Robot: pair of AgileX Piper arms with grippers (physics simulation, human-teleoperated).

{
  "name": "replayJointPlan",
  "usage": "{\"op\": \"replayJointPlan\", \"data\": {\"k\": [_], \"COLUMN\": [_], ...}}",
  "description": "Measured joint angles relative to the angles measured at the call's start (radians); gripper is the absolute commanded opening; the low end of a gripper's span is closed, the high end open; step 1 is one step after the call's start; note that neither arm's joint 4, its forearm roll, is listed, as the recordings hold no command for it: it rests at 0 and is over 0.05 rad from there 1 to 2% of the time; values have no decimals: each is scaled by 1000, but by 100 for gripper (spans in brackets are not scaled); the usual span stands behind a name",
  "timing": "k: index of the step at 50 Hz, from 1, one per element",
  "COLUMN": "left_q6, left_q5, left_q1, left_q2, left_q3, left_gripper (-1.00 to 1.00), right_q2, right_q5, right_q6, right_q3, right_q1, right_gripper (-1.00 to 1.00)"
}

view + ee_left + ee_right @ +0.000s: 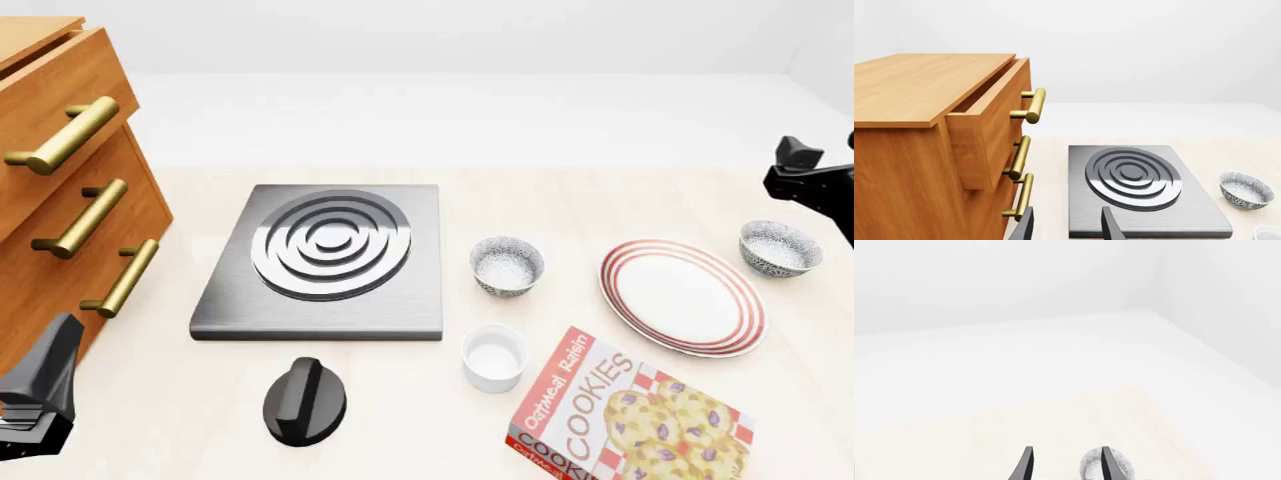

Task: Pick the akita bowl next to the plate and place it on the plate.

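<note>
The plate [681,297], white with red rings, lies on the right part of the table. The akita bowl [781,248] stands upright just off the plate's far right rim. In the right wrist view the akita bowl [1115,466] shows low down, partly behind one finger. My right gripper [809,186] hovers above and slightly behind this bowl, and the right wrist view shows the gripper [1066,466] open and empty. My left gripper [38,398] is at the near left by the drawers; in the left wrist view it [1066,227] is open and empty.
A look-alike speckled bowl [507,265] stands left of the plate, with a plain white cup [494,357] in front of it. A cookie box [627,415] lies at the near right. A stove burner plate [327,258], a black knob [304,400] and a wooden drawer cabinet [67,190] fill the left.
</note>
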Motion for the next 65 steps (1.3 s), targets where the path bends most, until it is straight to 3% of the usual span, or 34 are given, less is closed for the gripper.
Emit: {"op": "replayJointPlan", "data": {"k": [65], "left_q6": [0], "left_q5": [0], "left_q1": [0], "left_q2": [0], "left_q3": [0], "left_gripper": [100], "right_q2": [131], "right_q5": [-7], "right_q6": [51], "right_q3": [-66], "right_q1": [-136], "right_gripper": [100]}}
